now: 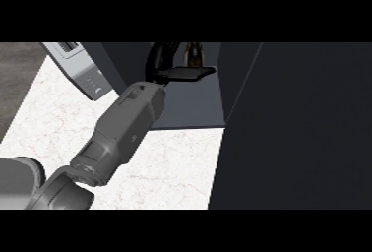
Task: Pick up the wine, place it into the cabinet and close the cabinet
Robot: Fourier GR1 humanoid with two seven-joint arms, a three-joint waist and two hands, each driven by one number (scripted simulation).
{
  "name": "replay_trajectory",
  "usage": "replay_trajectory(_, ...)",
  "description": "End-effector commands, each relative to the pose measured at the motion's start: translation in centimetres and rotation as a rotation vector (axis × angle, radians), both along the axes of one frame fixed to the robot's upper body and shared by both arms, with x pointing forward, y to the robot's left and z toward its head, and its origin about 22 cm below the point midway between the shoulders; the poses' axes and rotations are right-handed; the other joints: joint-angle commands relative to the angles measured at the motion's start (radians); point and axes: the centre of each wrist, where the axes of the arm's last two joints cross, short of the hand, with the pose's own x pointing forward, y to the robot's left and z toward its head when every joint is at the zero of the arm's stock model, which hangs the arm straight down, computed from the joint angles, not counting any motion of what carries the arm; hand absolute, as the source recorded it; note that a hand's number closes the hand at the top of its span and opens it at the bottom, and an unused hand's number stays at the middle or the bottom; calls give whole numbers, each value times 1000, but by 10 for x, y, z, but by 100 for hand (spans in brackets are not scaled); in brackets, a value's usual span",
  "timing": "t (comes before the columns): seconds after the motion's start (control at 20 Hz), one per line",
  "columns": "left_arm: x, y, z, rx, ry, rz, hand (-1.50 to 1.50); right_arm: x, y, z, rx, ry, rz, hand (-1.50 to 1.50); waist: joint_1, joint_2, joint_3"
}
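My left hand reaches into cabinet, top centre of frame; fingers open beside wine, bottle upright just past my fingers, on shelf; open door fills right side; right hand unseen; drawing hand back out next, I judge.

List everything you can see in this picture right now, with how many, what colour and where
wine bottle: one, dark brownish, mostly hidden, at the top centre inside the cabinet, standing on the shelf
cabinet: one, dark grey-blue inside, open at the top centre
cabinet door: one, dark, swung open, filling the right side
counter: one, white marbled, across the lower left and centre
appliance: one, silver-grey with small buttons, upper left on the counter
forearm: one, grey, running from the lower left up toward the cabinet
left hand: one, black, open beside the wine bottle inside the cabinet
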Motion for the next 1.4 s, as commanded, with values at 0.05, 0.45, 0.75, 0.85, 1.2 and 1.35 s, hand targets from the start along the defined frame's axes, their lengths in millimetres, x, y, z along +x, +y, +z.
replay_trajectory(0.05, -13, 6, -22, -45, 13, -48, -150, -28, -4, 40, 95, -16, 24, -150, 6, -9, 0)
replay_trajectory(0.45, -42, -1, -37, -133, 33, -155, -150, -21, -8, 32, 89, 1, 5, -150, 27, -18, 1)
replay_trajectory(0.75, -74, -3, -51, -157, 64, -187, -150, -23, -8, 35, 93, 14, -13, -150, 53, -17, 1)
replay_trajectory(0.85, -94, 2, -66, -172, 53, -174, -150, -30, -9, 37, 74, 3, -18, -150, 46, -19, 1)
replay_trajectory(1.2, -153, 13, -85, -193, 77, -165, -150, -26, -8, 31, 59, -2, -9, -150, 46, -11, 1)
replay_trajectory(1.35, -161, 40, -78, -202, 78, -152, -150, -34, -9, 44, 57, 6, -9, -150, 41, -10, 0)
